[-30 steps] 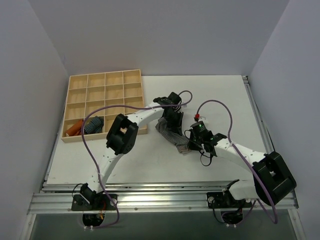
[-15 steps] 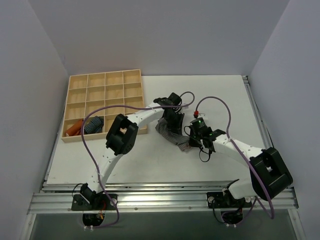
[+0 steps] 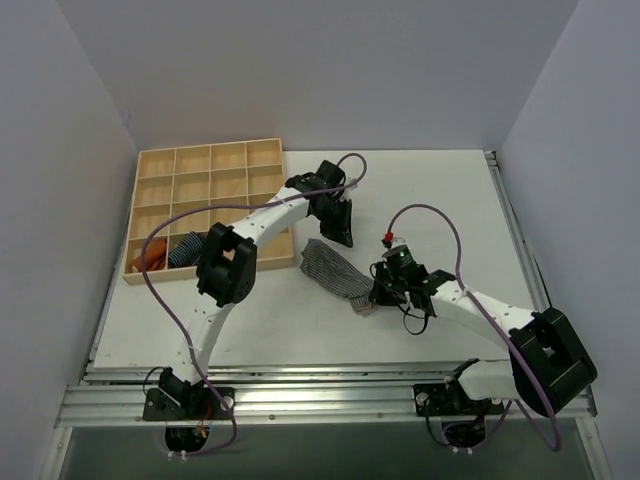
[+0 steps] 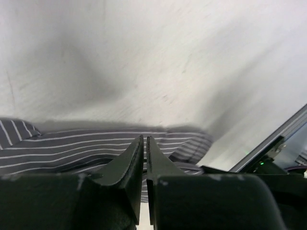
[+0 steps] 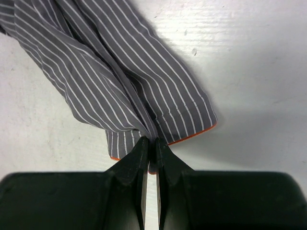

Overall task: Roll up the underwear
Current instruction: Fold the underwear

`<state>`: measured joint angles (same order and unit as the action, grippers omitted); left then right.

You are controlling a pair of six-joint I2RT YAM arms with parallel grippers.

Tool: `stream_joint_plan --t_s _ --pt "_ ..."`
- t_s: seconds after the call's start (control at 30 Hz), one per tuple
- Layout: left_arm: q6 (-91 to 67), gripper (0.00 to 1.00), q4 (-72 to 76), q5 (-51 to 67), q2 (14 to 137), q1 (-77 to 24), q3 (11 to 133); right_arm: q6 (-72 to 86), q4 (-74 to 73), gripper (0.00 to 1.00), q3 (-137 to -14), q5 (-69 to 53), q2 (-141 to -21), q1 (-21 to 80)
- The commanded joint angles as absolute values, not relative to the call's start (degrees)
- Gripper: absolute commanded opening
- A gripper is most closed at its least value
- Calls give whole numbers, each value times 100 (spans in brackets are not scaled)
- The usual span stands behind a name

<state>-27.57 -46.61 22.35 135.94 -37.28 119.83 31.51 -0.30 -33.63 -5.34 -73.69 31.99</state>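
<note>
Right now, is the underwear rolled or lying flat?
Neither: the underwear lies bunched in a loose lengthwise strip, no roll formed; right gripper pinches its hem.

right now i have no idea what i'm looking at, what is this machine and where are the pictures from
Two robot arms are bolted to a white table. The wide picture looks down from above; the other two come from wrist cameras. On the table lies grey striped underwear, to be rolled. The right hand pinches its hem. The left hand is shut on nothing, raised near the cloth. A wooden tray holds a blue striped roll and an orange cloth.
</note>
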Motion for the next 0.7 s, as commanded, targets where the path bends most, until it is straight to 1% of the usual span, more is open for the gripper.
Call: stream_joint_plan --t_s 0.0,0.13,0.3,0.4,0.6,0.67 --pt "-2813 15 -4746 2513 13692 -3884 12664 3322 -61 0 -3322 -607 -7242 3348" --pt "-2690 11 -4702 2828 13878 -4060 12744 3296 -79 0 -3454 -484 -7260 3454" --pt "-2426 4 -4693 3278 13975 -4280 12569 3278 -202 0 -3551 -378 -7242 3454" --pt "-2259 2 -4685 3375 13870 -4412 12165 3296 -211 0 -3551 -343 -7233 3454" --pt "-2311 2 -4131 3384 13483 -4447 11129 3366 -141 0 -3463 -352 -7207 3463" --pt "-2303 2 -4148 3305 13482 -4447 11048 3392 -123 0 -3437 -325 -7181 3463"
